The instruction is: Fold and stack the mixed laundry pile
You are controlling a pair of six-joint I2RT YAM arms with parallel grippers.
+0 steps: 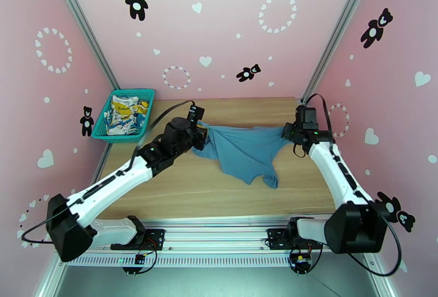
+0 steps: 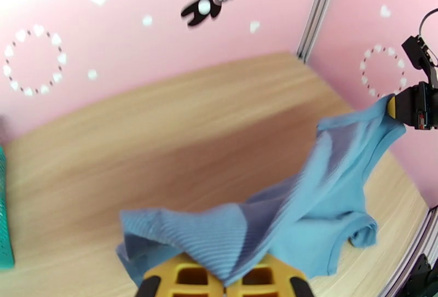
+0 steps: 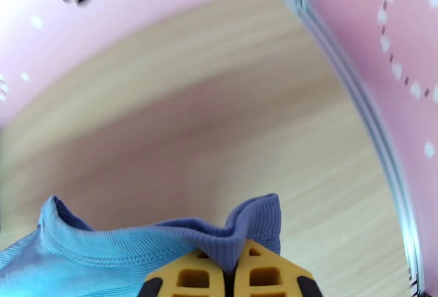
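The dusty-blue tank top [image 1: 243, 150] hangs stretched between my two grippers above the wooden table, its lower part drooping to the tabletop. My left gripper [image 1: 201, 135] is shut on its left edge; in the left wrist view the blue cloth [image 2: 284, 221] runs out of the yellow fingers [image 2: 180, 280] toward the right gripper [image 2: 395, 107]. My right gripper [image 1: 288, 131] is shut on the right edge, and the right wrist view has a ribbed hem [image 3: 241, 232] pinched between yellow fingers [image 3: 189, 281]. The white printed packaging [image 1: 126, 113] lies in the teal basket.
The teal mesh basket [image 1: 143, 94] stands at the table's back left corner, close to the left arm's wrist. Pink walls with metal posts [image 1: 320, 68] enclose the table [image 1: 186, 194] on three sides. Bare wood lies in front of the garment.
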